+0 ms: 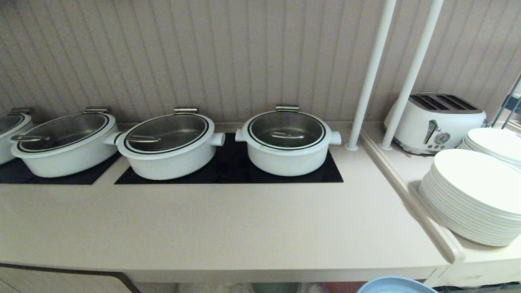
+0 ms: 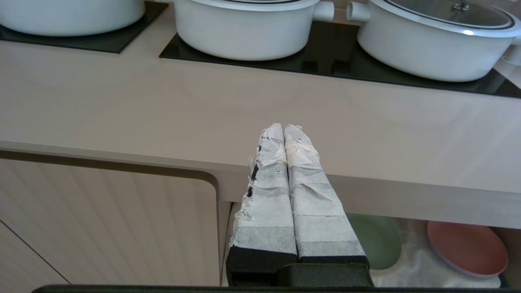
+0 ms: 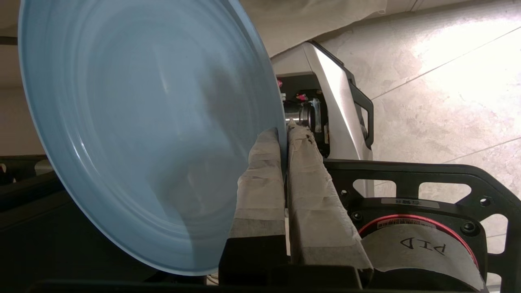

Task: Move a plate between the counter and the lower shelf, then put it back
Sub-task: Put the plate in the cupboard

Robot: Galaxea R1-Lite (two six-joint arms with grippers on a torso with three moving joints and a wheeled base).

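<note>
The plate (image 3: 138,134) was small, round and light blue, and the right gripper (image 3: 286,132) held it. The two taped fingers (image 3: 260,183) were squeezed tight on the plate's rim, one on each side of the thin edge. In the right wrist view the plate stood up on its edge, tilted, and filled most of the picture, with the fingers pinching it at about 4 o'clock on its round shape. Behind the plate were the robot's own black frame and a pale stone floor (image 3: 447,81).

In the head view only a small bit of the plate (image 1: 395,285) showed, at about 5 o'clock, below the front edge of the counter (image 1: 228,228). It was not on the counter.

The counter was long and beige. Three white pots (image 1: 287,140) with glass lids sat on its black cooktop panels (image 1: 228,171) at about 11 to 12 o'clock, and part of a fourth pot peeked in at 9 o'clock. At 3 o'clock, on a side ledge, were a stack of big white plates (image 1: 474,195) and a white toaster (image 1: 437,122).

The left gripper (image 2: 285,129) hung in front of the counter's edge with its taped fingers pressed together, holding nothing. In the left wrist view, under the counter, the lower shelf (image 2: 415,264) had a white cloth on it. A green plate (image 2: 380,240) and a pink plate (image 2: 468,248) lay there side by side.
</note>
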